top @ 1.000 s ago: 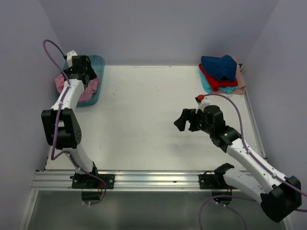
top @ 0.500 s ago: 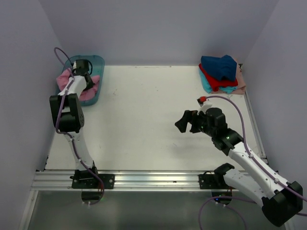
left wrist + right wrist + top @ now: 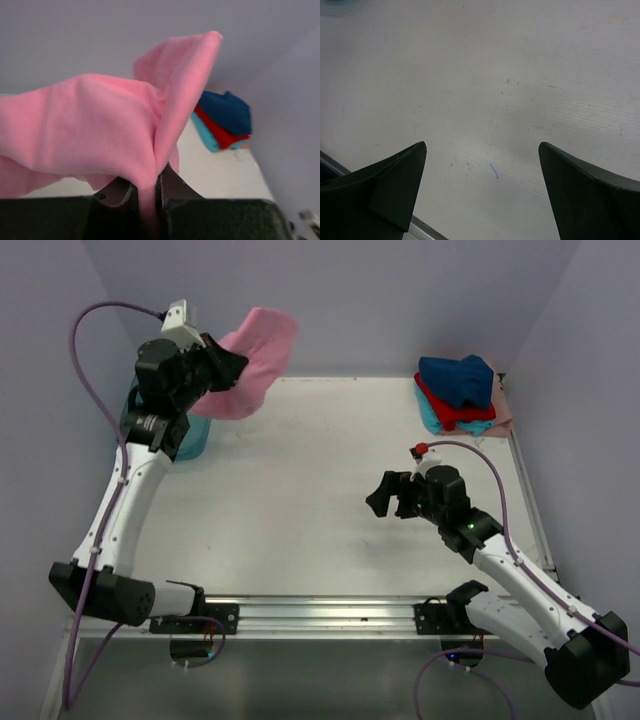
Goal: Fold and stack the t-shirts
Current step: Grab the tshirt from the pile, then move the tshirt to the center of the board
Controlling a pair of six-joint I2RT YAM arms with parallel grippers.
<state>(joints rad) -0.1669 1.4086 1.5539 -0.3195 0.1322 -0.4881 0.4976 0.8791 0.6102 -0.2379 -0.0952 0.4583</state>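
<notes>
We see the left gripper point(image 3: 224, 368) held high over the far left part of the table point(image 3: 300, 500), its two fingers point(image 3: 118, 192) pressed together on a fold of the pink t-shirt point(image 3: 256, 352). In the left wrist view the cloth runs down into the narrow slot between those dark fingers. From there it billows up and forward in loose folds, with one flap standing tall just ahead of the gripper. The whole shirt hangs in the air from this one pinch, clear of the table. Below and behind the left gripper sits the translucent teal tub point(image 3: 197, 436), mostly hidden by the arm. We cannot tell what lies inside it. Far ahead of the left gripper and off to its right, a stack of t-shirts rests at the table's far corner. The navy blue t-shirt point(image 3: 460, 376) is on top, the red t-shirt point(image 3: 456, 410) is under it and the teal t-shirt point(image 3: 429, 416) is lower down. The pale peach t-shirt point(image 3: 504, 412) peeks out along the stack's outer edge. The right gripper point(image 3: 384, 496) hangs over the middle of the table, well short of that stack, which lies beyond it and to its right. Its fingers are spread wide with nothing between them. The right wrist view shows only the scuffed white tabletop between the two dark tips.
</notes>
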